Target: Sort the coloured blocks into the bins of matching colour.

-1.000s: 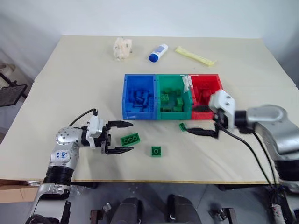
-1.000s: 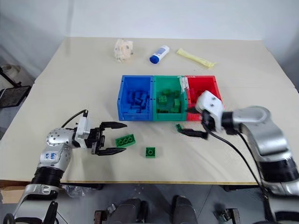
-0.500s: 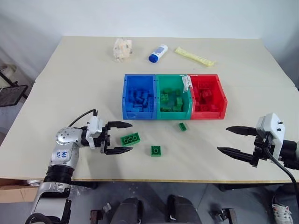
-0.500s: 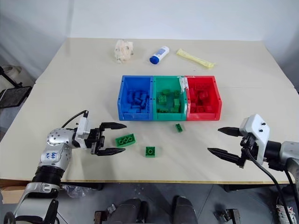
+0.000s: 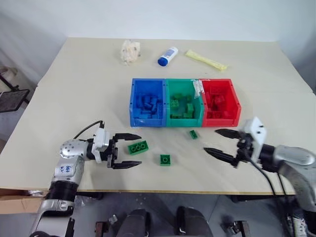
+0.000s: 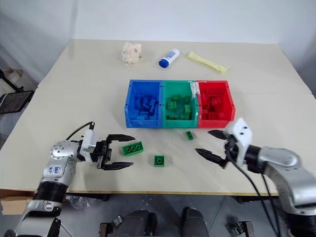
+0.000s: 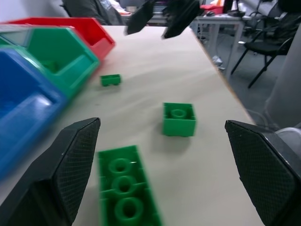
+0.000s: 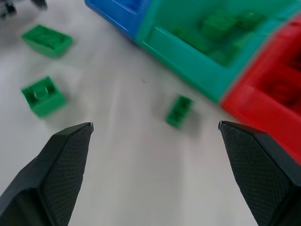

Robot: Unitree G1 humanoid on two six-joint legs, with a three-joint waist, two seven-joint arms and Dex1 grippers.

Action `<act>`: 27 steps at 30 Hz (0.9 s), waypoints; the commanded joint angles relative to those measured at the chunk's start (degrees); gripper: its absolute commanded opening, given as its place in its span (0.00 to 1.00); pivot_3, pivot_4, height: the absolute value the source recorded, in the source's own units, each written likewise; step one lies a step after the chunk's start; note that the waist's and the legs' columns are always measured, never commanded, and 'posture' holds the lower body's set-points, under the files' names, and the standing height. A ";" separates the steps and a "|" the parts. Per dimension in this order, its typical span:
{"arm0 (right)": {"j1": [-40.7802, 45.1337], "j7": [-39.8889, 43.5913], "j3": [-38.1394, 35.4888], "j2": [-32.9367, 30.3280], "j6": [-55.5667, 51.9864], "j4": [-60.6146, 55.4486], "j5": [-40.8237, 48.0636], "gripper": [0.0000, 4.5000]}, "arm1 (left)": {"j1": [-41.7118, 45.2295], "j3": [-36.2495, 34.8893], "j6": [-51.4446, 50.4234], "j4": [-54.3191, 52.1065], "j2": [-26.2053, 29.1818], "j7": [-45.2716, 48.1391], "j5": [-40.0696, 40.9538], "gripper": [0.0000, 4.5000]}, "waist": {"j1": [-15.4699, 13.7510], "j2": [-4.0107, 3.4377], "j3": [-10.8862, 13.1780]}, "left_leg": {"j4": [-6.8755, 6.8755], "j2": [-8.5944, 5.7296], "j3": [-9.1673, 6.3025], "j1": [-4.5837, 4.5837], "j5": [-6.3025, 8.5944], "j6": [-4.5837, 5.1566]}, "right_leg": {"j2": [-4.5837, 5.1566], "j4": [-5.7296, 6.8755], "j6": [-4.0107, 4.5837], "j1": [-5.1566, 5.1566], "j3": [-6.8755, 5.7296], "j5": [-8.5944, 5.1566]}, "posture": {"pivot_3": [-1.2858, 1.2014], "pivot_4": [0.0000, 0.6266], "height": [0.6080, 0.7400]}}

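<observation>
Three glossy, studded green plastic blocks (image 5: pixel 165 159) are lying loose on the matte table (image 5: pixel 74 89), just before the boxy bins (image 5: pixel 184 102). Left gripper (image 5: pixel 129 150) and right gripper (image 5: pixel 217 141) are both gaping, empty.

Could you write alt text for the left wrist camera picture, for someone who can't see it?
Two open black fingers frame a long green brick and a small square one on a beige table, with the bins beside.

Soft, even light falls from overhead across the pale table (image 5: pixel 74 89), leaving faint shadows and no glare. The head views are sharp except for the blurred right arm and gripper. Both wrist views are smeared, the left one mainly at the near bins and the long brick.
</observation>
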State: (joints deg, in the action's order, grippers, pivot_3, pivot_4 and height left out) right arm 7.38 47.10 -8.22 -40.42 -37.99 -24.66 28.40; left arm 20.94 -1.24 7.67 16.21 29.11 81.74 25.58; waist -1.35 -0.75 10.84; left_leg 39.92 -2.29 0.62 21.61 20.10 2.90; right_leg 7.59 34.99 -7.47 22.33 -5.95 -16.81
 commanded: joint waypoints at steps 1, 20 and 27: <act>0.95 -3.19 3.43 2.01 3.04 0.90 -3.52 1.00 | -1.18 -0.85 -0.66 -3.51 0.21 -1.04 1.31 1.00 | -0.13 -0.01 0.00 | 0.00 -0.02 -0.01 0.00 0.00 0.00 | -0.02 0.03 0.00 0.00 -0.01 0.00 | 0.52 0.24 1.00; 8.03 -10.44 9.14 13.26 12.85 19.49 -12.34 0.91 | -2.80 -1.47 -1.83 -5.98 0.84 -2.88 1.50 1.00 | 0.18 -0.02 -0.01 | 0.00 -0.05 0.04 -0.01 -0.01 0.02 | -0.15 0.11 0.00 0.04 -0.07 0.00 | 0.52 0.24 1.00; 4.90 -10.47 8.31 13.24 10.50 13.61 -10.54 0.40 | -2.55 -1.50 -1.31 -5.03 0.75 -2.66 1.31 1.00 | 0.17 -0.03 -0.01 | 0.00 -0.04 0.04 -0.01 -0.01 0.02 | -0.15 0.12 0.00 0.04 -0.07 0.00 | 0.52 0.24 1.00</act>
State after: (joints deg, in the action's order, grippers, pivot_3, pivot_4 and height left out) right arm 13.10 36.35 0.73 -26.90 -26.76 -8.08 16.71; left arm 18.28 -1.76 5.71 11.90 29.43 78.93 25.97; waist -1.18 -0.78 10.83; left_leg 39.91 -2.33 0.67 21.60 20.09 2.92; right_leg 7.44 35.11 -7.46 22.38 -6.01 -16.81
